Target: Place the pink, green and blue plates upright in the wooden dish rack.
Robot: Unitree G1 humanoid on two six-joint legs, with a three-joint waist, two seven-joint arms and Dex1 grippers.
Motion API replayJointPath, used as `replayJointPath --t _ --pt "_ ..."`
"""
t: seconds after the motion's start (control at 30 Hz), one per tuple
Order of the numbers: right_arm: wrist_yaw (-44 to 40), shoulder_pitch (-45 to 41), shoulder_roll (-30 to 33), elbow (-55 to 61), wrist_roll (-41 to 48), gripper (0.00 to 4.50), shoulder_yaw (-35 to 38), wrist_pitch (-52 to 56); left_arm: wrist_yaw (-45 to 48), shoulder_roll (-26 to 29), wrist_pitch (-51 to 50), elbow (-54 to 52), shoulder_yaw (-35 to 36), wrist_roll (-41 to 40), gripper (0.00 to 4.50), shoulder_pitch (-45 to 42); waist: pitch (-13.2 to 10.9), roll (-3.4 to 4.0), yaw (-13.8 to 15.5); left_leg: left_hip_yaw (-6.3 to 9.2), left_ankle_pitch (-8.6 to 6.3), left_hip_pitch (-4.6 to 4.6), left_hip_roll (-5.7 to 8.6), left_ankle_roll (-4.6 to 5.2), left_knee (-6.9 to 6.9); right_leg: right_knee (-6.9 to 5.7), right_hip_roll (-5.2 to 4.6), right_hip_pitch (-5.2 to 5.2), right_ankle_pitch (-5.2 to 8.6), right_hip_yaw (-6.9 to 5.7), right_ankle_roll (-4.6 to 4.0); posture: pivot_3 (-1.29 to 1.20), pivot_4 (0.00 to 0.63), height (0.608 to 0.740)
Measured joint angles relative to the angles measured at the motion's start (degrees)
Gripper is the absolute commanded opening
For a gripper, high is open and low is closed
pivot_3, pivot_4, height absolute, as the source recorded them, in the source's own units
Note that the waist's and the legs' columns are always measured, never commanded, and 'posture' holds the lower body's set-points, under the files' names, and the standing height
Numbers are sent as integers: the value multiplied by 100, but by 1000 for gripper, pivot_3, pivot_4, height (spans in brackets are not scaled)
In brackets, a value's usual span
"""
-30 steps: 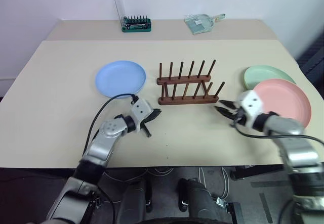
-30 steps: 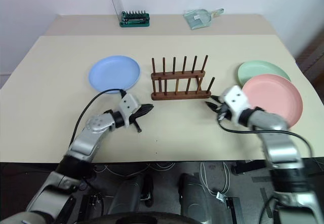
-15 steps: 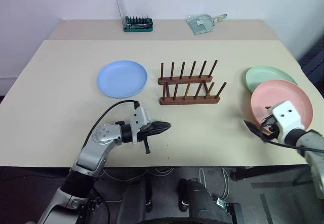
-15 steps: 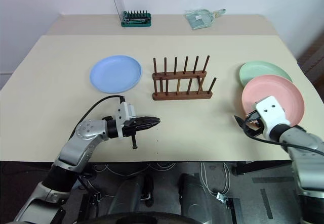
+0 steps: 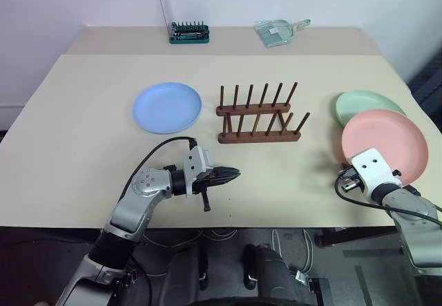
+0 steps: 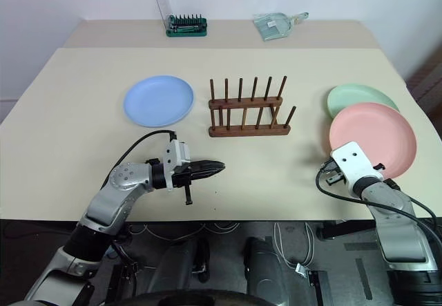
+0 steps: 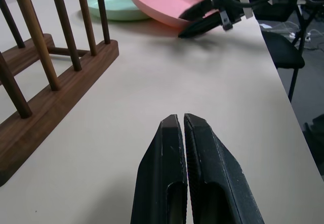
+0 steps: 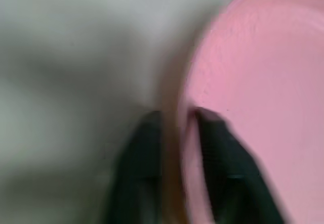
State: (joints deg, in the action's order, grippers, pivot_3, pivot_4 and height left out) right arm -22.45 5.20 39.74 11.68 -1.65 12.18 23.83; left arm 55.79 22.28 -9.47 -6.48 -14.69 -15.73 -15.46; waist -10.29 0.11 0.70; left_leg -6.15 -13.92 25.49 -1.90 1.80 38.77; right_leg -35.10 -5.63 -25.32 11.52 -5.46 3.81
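Your right gripper (image 8: pixel 177 128) is now closing on the pink plate's (image 6: pixel 376 135) rim at the table's (image 6: pixel 83 106) right edge, after swinging down open; lifting comes next

The left gripper (image 5: pixel 231 174) is held level above the table, pointed toward the robot's right, its 2 black fingers (image 7: pixel 169 148) pressed together on nothing. The right gripper (image 7: pixel 202 17) is angled slightly downward, its 2 fingers (image 8: pixel 152 148) still closing over the near rim of the pink plate (image 5: pixel 387 137).
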Motion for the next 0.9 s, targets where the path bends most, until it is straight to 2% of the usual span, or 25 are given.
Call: replayJointPath --t 0.37,0.5,0.67,0.8,0.9 --pt "19 447 11 735 -151 51 73 206 84 -146 0 160 -5 -7 117 -71 0 1 -2 1 0 0 -2 0 -1 0 2 -1 1 0 1 0 150 740" --pt "-465 237 424 1078 150 51 648 80 105 -213 20 263 3 -5 117 -125 -12 20 -19 -2 0 1 0 0 0 -1 2 -3 0 1 2 0 150 740" --pt "-1216 -1041 684 1486 1329 51 1194 -38 89 -231 119 363 36 -1 117 -199 -14 16 -12 12 1 -3 -6 2 -3 -3 16 -2 1 -3 0 0 150 740" --pt "-1765 -2300 583 1473 2942 51 1121 600 26 -250 121 394 240 -127 117 -223 -17 13 -14 11 10 1 -2 17 -2 -2 9 -3 0 -3 0 0 150 740" --pt "-1998 -2917 437 1340 3818 51 918 1036 6 -238 116 385 343 -210 117 -207 -19 4 5 12 8 2 1 20 -1 0 3 0 -5 -5 -10 0 150 740"
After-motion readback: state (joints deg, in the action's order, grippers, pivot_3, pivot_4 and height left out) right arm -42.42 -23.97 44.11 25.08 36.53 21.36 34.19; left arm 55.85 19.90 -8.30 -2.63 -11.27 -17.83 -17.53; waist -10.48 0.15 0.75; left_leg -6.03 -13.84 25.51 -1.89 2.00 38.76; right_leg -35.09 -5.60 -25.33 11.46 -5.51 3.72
